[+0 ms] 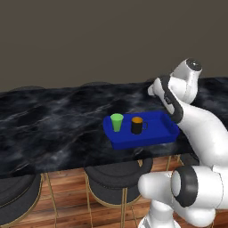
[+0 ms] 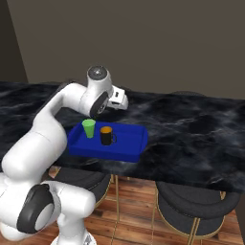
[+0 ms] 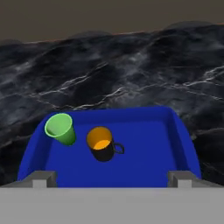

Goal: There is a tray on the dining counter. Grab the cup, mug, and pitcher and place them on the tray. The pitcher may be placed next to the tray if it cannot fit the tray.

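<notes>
**Cup and mug on tray, gripper wide open and empty**

On the near side, below the dining counter's edge, black round bar stools (image 1: 116, 178) with thin gold legs stand on a wood floor (image 2: 134, 210). Gripper (image 3: 112, 178) hangs above the near rim of the tray — finger tips (image 3: 43, 178) spread to full width, nothing between them, nothing touched.

Blue tray (image 3: 144, 153) sits flat on the dining counter (image 1: 53, 120), close to its near edge. Two vessels are inside, both upright:
- green cup (image 3: 60, 128) in the left part of the tray as the hand view shows it, near the far-left corner
- black mug (image 3: 103, 144) with orange interior just beside the cup, apart from it, handle pointing right, away from the cup

Right half of the tray floor is bare blue.

In the right base view the hand (image 2: 117, 99) sits raised above the tray, fingers pointing down and away from the base. Beyond the tray — black marble top veined in white, running to the counter's far edge, then a plain brown-grey wall (image 1: 89, 40).
</notes>
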Tool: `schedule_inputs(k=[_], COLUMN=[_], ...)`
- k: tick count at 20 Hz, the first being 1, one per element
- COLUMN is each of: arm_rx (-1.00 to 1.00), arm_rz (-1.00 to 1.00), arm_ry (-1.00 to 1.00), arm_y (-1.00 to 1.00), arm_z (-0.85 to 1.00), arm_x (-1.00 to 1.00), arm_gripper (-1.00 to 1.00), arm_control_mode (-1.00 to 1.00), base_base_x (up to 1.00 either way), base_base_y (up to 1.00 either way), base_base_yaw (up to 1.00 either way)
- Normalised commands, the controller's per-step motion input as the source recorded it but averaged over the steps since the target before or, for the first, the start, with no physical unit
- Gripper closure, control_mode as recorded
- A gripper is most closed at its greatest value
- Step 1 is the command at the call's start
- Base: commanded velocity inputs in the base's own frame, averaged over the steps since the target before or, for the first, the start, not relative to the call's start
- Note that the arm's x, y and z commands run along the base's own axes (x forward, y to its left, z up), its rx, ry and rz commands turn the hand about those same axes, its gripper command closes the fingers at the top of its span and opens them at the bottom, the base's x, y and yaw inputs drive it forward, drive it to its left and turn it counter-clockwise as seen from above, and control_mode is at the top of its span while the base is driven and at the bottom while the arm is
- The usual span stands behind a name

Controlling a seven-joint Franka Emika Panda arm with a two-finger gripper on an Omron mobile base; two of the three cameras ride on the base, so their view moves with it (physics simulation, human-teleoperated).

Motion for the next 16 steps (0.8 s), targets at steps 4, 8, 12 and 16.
schedule_inputs(k=[4,8,12,16], arm_rx=[-0.19,-0.17,-0.13,-0.05], arm_rz=[-0.28,-0.07,0.00,0.00], arm_ry=[0.03,0.00,0.00,-0.01], arm_y=[-0.03,0.00,0.00,0.00], arm_z=[0.11,0.12,0.16,0.19], arm_x=[-0.37,-0.54,-0.78,-0.87], arm_gripper=[-1.00,-1.00,-1.00,-1.00], arm_control_mode=[-1.00,-1.00,-1.00,-1.00], base_base_x=[0.00,0.00,0.00,0.00], base_base_y=[0.00,0.00,0.00,0.00], base_base_yaw=[0.00,0.00,0.00,0.00])
